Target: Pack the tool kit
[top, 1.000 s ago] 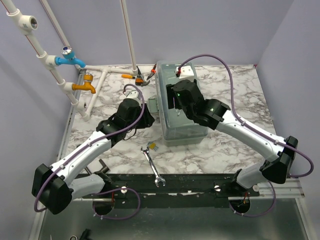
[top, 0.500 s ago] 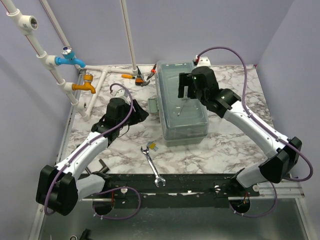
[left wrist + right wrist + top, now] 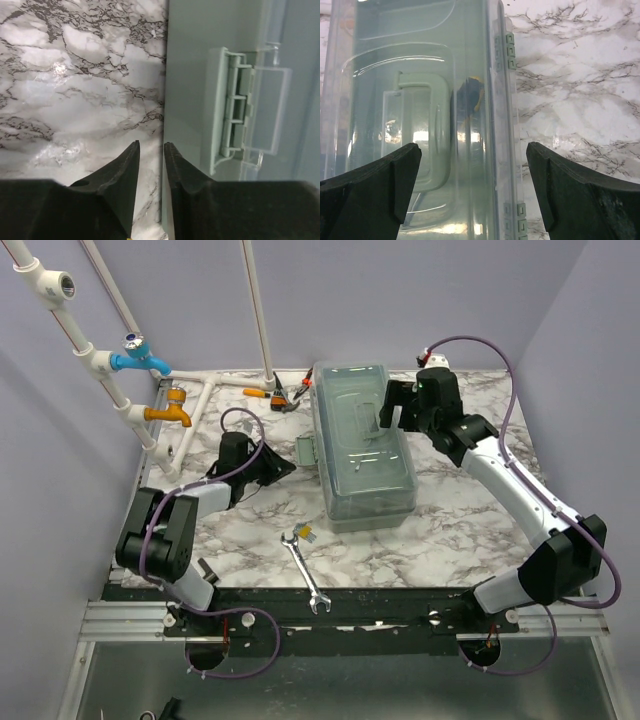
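Note:
The grey-green toolbox [image 3: 365, 455] stands mid-table with its translucent lid down. My right gripper [image 3: 393, 412] hangs open above the box's right rim, holding nothing. In the right wrist view its gripper [image 3: 472, 146] straddles the lid's hinged edge [image 3: 501, 100], and the top handle [image 3: 422, 130] and a dark tool with yellow [image 3: 470, 95] show through the lid. My left gripper [image 3: 283, 468] hovers low over the table left of the box, shut and empty. In the left wrist view its gripper [image 3: 151, 146] points at the box's side wall beside the latch [image 3: 247, 110].
A steel wrench [image 3: 305, 572] lies near the front edge, with a small yellow-and-blue piece [image 3: 305, 533] above it. Orange- and red-handled tools [image 3: 280, 396] lie at the back left by the white pipes and taps [image 3: 165, 412].
My right gripper has left the middle of the lid and moved back and right. My left arm has folded back, its gripper sinking lower beside the box.

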`<state>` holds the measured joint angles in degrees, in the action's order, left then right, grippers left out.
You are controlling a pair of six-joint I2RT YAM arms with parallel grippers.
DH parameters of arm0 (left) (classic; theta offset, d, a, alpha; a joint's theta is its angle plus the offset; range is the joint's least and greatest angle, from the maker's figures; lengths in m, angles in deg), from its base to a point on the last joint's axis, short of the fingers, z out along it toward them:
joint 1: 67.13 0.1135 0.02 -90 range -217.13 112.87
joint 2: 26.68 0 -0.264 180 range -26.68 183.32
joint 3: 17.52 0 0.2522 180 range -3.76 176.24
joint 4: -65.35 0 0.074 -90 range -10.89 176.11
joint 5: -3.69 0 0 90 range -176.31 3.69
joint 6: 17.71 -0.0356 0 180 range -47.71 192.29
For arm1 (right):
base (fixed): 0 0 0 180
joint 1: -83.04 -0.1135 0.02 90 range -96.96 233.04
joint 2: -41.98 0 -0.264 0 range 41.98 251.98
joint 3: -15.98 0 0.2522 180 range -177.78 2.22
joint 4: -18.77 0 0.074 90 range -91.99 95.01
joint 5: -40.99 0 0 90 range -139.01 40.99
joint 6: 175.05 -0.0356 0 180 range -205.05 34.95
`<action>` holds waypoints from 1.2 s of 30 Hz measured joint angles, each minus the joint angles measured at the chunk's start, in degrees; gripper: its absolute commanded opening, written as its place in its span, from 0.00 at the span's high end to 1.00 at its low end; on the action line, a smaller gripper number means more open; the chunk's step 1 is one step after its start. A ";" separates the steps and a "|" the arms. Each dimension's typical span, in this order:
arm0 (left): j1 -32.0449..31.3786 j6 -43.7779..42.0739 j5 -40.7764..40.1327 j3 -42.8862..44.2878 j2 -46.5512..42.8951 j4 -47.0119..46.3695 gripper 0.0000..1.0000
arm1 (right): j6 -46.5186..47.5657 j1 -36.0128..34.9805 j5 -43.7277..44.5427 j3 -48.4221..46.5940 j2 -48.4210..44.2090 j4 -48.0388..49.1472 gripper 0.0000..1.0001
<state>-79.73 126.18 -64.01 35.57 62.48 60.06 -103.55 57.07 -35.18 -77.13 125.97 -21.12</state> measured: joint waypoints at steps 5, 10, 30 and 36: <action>0.17 1.53 3.19 7.15 9.90 -0.68 1.00 | -1.46 1.90 -1.25 4.66 -1.77 4.55 0.05; 0.17 3.48 7.37 11.69 15.78 -4.07 1.00 | -3.06 2.86 -2.67 8.26 -3.54 6.95 0.05; -1.33 34.01 21.97 12.46 33.20 -46.38 1.00 | -7.43 5.53 -14.56 9.60 0.28 12.07 0.07; -1.79 37.77 22.12 9.33 33.09 -51.65 1.00 | -7.43 5.86 -15.28 9.60 0.35 12.07 0.07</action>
<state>-81.53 163.95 -41.89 44.90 95.58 8.42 -110.98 62.92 -50.46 -67.54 126.32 -9.06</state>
